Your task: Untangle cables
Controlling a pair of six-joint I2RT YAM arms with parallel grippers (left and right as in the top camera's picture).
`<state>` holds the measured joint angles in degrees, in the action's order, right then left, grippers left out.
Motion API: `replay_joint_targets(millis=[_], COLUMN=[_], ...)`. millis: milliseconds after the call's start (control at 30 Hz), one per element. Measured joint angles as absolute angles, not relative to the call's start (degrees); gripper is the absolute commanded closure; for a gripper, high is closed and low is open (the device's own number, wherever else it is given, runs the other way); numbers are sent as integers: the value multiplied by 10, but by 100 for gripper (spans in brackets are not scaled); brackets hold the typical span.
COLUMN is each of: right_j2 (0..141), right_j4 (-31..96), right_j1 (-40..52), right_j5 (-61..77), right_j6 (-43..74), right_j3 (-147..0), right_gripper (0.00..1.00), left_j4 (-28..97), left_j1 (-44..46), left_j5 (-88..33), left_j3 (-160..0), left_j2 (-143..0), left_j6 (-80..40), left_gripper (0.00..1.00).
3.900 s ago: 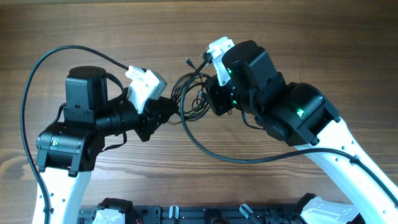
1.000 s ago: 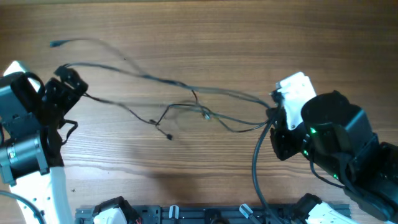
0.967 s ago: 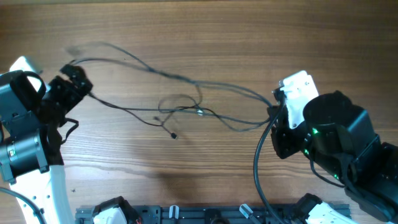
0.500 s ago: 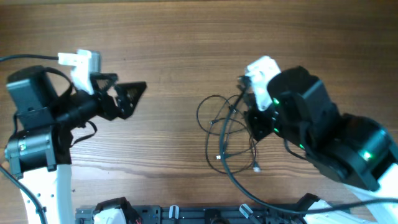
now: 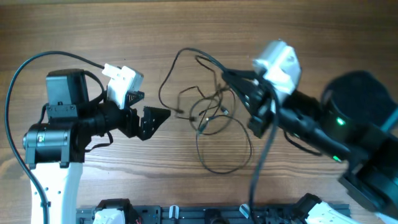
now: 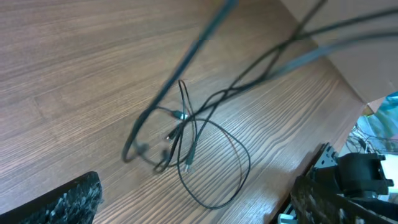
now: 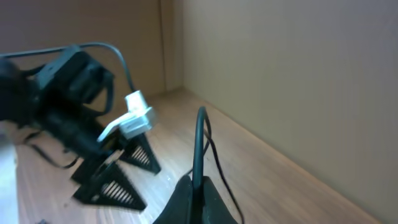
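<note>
The thin dark cables (image 5: 208,112) lie in a loose tangle at the middle of the wooden table, with one wide loop (image 5: 221,165) trailing toward the front edge. My right gripper (image 5: 229,76) is shut on a strand of the cables (image 7: 200,140), which rises straight up from its closed fingertips (image 7: 198,182). My left gripper (image 5: 151,109) stands wide open just left of the tangle, touching nothing. In the left wrist view the tangle (image 6: 186,130) lies ahead of the gripper (image 6: 199,202), between its two spread fingers (image 6: 65,202).
A thick black arm cable (image 5: 15,106) arcs around the left arm, and another (image 5: 256,168) hangs from the right arm down to the black rail (image 5: 205,214) at the front edge. The table's edge (image 6: 345,93) shows on the right of the left wrist view.
The tangle has shifted up and left and spread into wider loops. My right gripper has risen higher above the table, still holding a strand. The left gripper has moved slightly left, away from the tangle.
</note>
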<state>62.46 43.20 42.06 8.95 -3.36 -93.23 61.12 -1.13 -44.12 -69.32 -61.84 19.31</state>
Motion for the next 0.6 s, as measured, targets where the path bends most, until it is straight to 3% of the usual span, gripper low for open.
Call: replay_joint_targets(millis=[33, 67, 100, 133, 167, 400, 600], right_j2=[623, 625, 630, 638, 648, 723, 812], right_j4=[462, 482, 503, 526, 547, 636, 742], right_j1=[421, 421, 421, 421, 421, 421, 421], right_j5=[89, 89, 89, 90, 90, 88, -17], right_j6=[-34, -34, -34, -36, -31, -20, 112], right_j3=[-933, -933, -933, -933, -933, -933, -931], right_gripper=[93, 86, 70, 40, 0, 0, 0], left_j4=[611, 611, 611, 611, 611, 611, 612], left_j1=[-11, -11, -11, -11, -11, 9, 10], left_j5=[-439, -439, -439, -439, -440, -440, -440], left_j3=[-693, -693, -693, -693, -693, -693, -693], left_j2=[-620, -622, -623, -624, -624, -624, -624], left_j6=[194, 194, 194, 194, 194, 194, 194], left_gripper=[0, 0, 0, 0, 0, 0, 0])
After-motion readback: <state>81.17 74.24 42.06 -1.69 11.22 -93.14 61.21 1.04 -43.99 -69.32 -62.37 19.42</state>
